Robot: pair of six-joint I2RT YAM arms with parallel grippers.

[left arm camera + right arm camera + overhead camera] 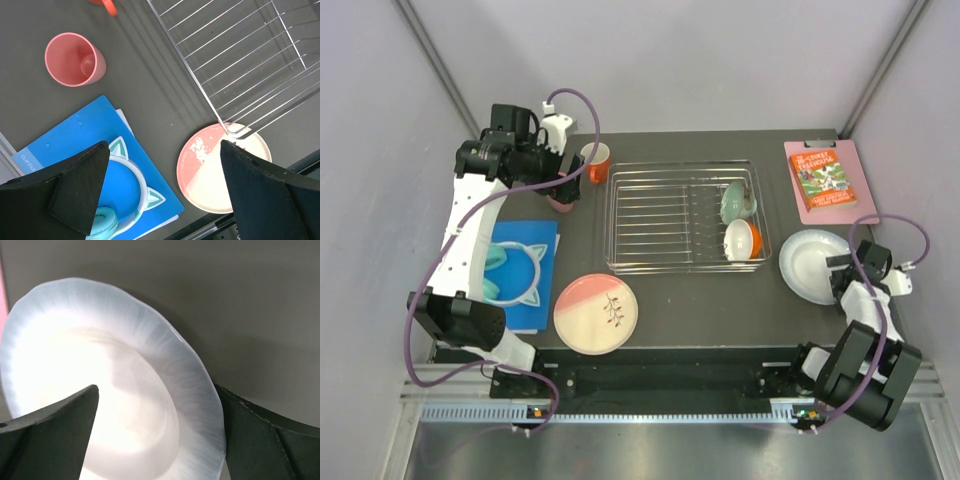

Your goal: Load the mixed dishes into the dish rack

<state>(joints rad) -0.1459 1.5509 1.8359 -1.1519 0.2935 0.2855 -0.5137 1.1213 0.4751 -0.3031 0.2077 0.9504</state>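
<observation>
**Right arm at the plate rim: slip and shove risks**

Both end effectors are released, jaws wide, nothing held.

Risks, as judged from this state:
- The pale grey-white plate lies flat on the bench. Its rim is thin, smooth and sloped. A pinch taken too shallow would likely skid off. A finger that comes down on the rim instead of beside it would shove the plate across the bench.
- The dish rack already holds the mint-green bowl and the orange bowl at its right end, the side nearest this plate. A plate carried in low could knock either one or catch the raised wire rim.
- The pink cup stands just beside the orange cup. A wide approach by the left arm could tip the neighbour.

Positions:
- The right end effector straddles the plate's right edge: one finger over the well, the other outside the rim. Contact cannot be told.
- The left end effector hangs above the bench. The pink cup is ahead and off to the left, not between the fingers.
- The pink-and-cream plate sits near the rack's front-left corner, unloaded.
</observation>
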